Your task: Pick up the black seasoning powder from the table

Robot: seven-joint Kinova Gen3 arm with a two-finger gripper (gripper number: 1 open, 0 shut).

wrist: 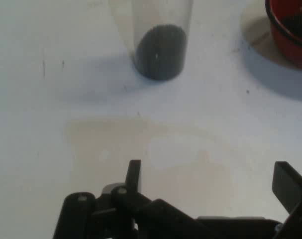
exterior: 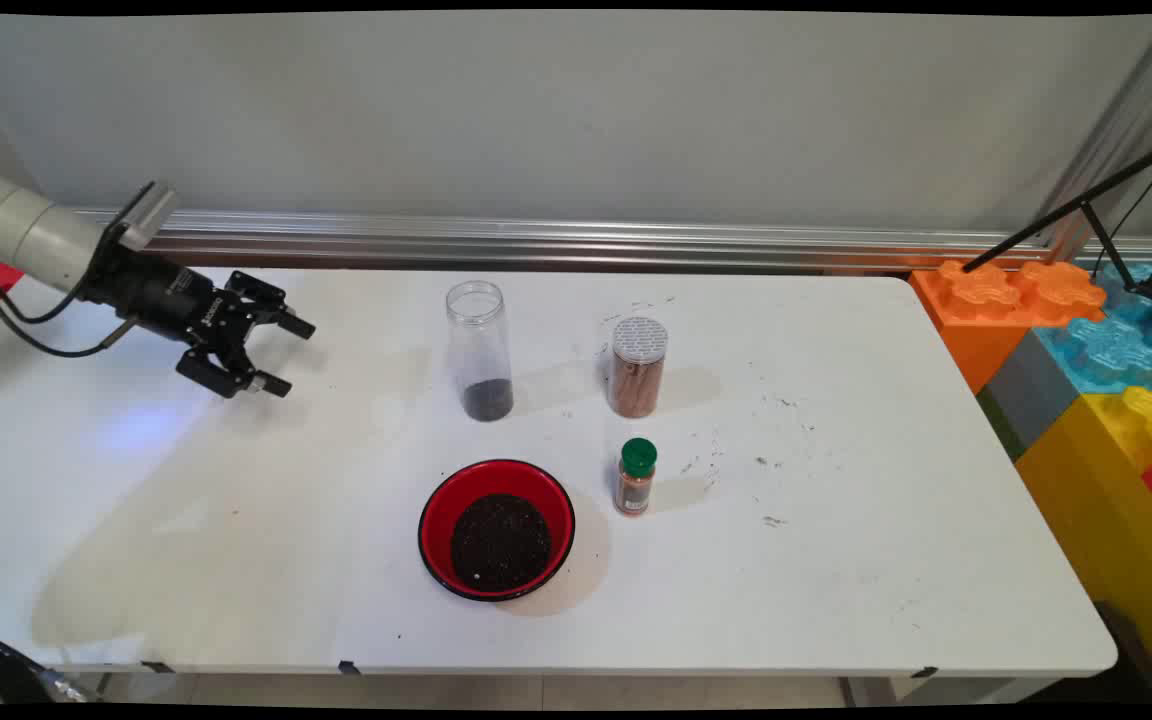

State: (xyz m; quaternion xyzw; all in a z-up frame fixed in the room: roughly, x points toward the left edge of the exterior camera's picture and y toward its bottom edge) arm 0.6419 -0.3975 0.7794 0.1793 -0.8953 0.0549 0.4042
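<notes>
White table (exterior: 836,560) bears everything; black gripper (exterior: 286,355) hangs over its left side, fingers spread, empty, pointing at a clear jar (exterior: 479,350) with dark grains; red bowl (exterior: 496,528) of dark grains near the front edge; brown-filled canister (exterior: 637,367); small green-capped bottle (exterior: 636,477) beside the bowl.

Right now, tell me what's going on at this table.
The gripper hangs open above the left part of the white table, holding nothing. Nearest to it is a clear jar with dark grains at its bottom. Beyond stand a capped jar of brown sticks, a green-capped spice bottle and a red bowl of dark grains.
</notes>
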